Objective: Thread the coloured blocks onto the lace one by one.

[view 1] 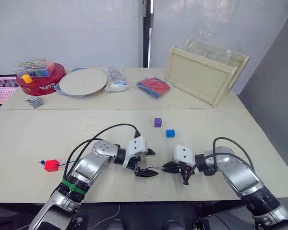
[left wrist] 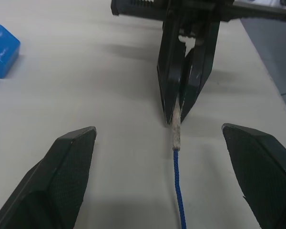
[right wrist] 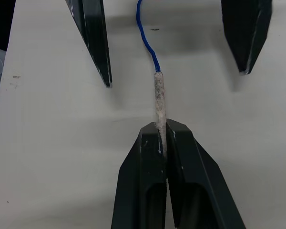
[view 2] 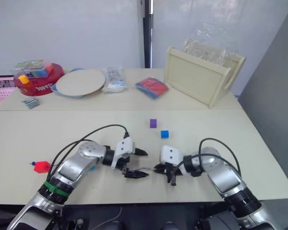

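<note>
Beige table [view 1: 29, 139] | white wall [view 1: 62, 28] | right end effector [view 1: 165, 167] pinches lace [right wrist: 158, 95] tip | left end effector [view 1: 151, 163] spread wide

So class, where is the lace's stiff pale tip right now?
The tip is near the table's front edge, pinched in the right claw, pointing between the open left claw's fingers.

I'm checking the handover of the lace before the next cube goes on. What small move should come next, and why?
Probably the open left gripper should close on the thin dark-blue lace, since the right gripper pinches only its stiff pale tip, with loose cord lying between the left fingers.
</note>
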{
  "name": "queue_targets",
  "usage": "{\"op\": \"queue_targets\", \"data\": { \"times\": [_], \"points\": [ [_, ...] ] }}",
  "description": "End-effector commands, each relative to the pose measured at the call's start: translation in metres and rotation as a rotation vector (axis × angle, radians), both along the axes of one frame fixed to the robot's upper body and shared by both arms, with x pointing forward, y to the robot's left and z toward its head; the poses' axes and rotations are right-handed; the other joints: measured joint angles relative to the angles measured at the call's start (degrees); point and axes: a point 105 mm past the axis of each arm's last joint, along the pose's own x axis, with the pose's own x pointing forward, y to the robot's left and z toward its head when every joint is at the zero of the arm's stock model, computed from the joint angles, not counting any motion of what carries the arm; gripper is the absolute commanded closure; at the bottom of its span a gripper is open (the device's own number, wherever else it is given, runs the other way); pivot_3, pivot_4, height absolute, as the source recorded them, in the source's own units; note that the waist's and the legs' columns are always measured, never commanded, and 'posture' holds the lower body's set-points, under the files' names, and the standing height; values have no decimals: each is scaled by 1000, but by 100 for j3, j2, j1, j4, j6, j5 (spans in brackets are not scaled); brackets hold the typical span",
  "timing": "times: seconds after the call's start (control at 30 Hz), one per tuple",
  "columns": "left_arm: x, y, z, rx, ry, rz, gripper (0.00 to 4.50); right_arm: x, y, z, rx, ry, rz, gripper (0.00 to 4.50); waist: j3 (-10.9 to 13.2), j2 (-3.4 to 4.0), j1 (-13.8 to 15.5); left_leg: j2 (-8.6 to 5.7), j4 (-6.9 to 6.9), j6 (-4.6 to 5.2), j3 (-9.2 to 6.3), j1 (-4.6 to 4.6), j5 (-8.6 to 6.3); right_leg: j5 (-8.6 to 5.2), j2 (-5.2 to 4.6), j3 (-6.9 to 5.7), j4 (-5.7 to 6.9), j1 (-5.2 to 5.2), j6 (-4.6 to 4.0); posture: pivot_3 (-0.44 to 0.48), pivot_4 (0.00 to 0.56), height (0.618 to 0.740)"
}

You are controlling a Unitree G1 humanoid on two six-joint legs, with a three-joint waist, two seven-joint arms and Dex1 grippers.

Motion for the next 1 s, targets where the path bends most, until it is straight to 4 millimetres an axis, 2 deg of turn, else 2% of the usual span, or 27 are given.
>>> {"op": "queue_targets", "data": {
  "times": [0.03, 0.07, 0.17, 0.5, 0.53, 0.73, 0.9, 1.0],
  "points": [
    [-3, -5, 2, 1, -19, -29, 54, -1, 2, 8, 6, -29, 7, 4500, 0, 0, 7, 0, 1, 0, 0, 0, 0, 0, 0, 0, 0, 0, 0, 0, 150, 740],
    [-2, -6, -2, 16, -20, -25, 54, -1, 2, 8, 9, -29, 3, 4500, 0, 0, 11, -1, 1, 0, 0, 0, 0, 0, -1, 0, 0, 0, 0, 0, 150, 740],
    [2, -8, -3, 3, -7, 4, 888, -1, 3, 9, 10, -31, -1, 4500, 0, 0, 25, -1, 2, 0, 0, 0, 0, 0, -1, 0, 0, 1, 0, 0, 150, 740],
    [6, -11, -2, -6, -11, 19, 4295, -1, 2, 9, 4, -27, -5, 4500, 0, 0, 69, -3, 5, 0, 0, -2, 0, 0, -3, 0, 0, 1, 0, 0, 150, 740],
    [6, -12, -1, -9, -13, 21, 4450, -1, 2, 9, 3, -27, -4, 4500, 0, 0, 74, -3, 5, 0, 0, -1, 0, 0, -3, 0, 0, 1, 0, 0, 150, 740],
    [7, -12, 0, -16, -14, 24, 4450, -4, 2, 6, -20, -20, 13, 4500, 0, 0, 81, -4, 6, 0, 0, -2, 0, 0, -4, 0, -1, 1, 1, 0, 150, 740],
    [8, -8, 0, -17, -12, 30, 4450, -7, 6, 12, 28, 3, -2, 4500, 0, 0, 81, -4, 6, 0, 0, -2, 0, 0, -4, 0, 0, 1, 1, 0, 150, 740],
    [8, -1, 0, -17, -7, 35, 4500, -4, 5, 19, 72, 6, -55, 3507, 0, 0, 77, -4, 6, 0, 0, -2, 0, 0, -4, 0, 0, 1, 1, 0, 150, 740]
  ]
}}
